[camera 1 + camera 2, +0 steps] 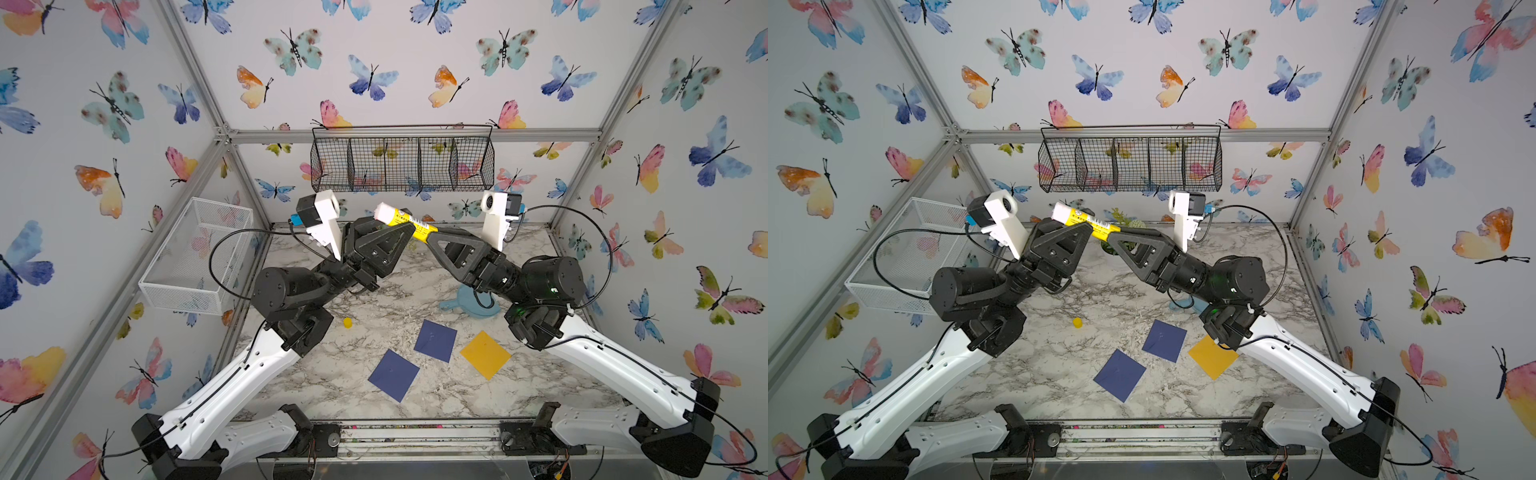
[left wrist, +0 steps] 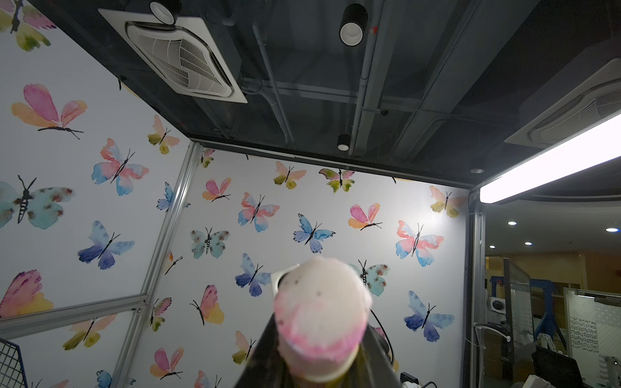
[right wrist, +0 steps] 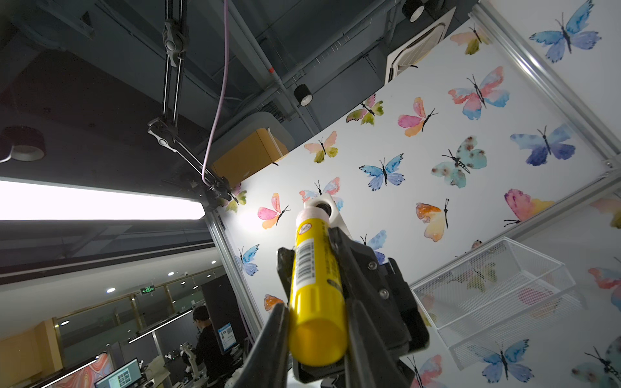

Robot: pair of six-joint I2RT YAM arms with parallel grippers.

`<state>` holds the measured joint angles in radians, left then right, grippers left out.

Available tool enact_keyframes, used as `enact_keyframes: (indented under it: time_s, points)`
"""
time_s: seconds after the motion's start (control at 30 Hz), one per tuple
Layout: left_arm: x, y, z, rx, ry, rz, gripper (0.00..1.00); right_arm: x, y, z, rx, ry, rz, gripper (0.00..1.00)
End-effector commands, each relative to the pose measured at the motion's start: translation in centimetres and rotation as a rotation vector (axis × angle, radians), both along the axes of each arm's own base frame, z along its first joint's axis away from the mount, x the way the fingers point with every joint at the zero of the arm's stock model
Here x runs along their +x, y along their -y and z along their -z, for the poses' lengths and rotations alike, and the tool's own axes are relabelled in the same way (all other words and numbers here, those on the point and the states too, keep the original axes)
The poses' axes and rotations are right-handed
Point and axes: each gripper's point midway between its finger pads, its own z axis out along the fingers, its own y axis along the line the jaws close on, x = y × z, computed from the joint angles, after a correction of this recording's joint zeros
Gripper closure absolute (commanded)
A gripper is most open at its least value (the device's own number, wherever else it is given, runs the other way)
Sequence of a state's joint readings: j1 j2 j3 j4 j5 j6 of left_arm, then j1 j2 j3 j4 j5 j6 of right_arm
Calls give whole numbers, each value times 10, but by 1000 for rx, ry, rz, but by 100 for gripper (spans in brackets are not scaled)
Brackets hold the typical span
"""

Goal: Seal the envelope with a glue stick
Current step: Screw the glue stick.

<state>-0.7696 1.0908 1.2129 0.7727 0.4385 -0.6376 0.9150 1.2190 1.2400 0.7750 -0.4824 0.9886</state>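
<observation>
Up over the marbled tabletop (image 1: 353, 374), left gripper (image 1: 402, 227) and right gripper (image 1: 430, 237) both have their jaws clamped tight on the uncapped yellow plastic glue stick (image 1: 417, 227). I'm guessing the next move is twisting the glue out.

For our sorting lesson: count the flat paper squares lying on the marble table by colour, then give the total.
Dark blue squares: 2
Yellow square: 1
Total: 3
</observation>
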Motion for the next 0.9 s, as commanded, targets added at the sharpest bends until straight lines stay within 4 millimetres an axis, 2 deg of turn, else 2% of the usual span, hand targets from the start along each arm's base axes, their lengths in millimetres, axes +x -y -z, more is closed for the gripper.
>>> enact_keyframes:
  time_s: [0.0,0.13,0.33,0.53,0.63,0.67,0.77,0.87]
  points:
    - [-8,-7,-10,-36,25,11,100,0,8,-9,-11,158,152,85]
    - [-8,-6,-10,-36,17,21,100,-1,11,-8,-52,482,392,89]
    - [-8,-6,-9,-37,6,29,100,-28,-3,5,-69,1196,615,88]
    - [-8,-6,-8,-38,-2,38,100,-31,-9,9,-28,1594,824,88]
    - [-9,-7,-8,-38,-4,41,100,-34,-4,8,10,1657,902,86]
    - [-9,-7,-8,-39,-4,40,100,-34,-2,7,16,1650,915,82]
    - [-11,-10,-10,-43,2,35,100,-29,6,-7,2,1484,891,65]
    - [-13,-12,-10,-43,8,30,100,-25,15,-16,-29,1278,815,57]
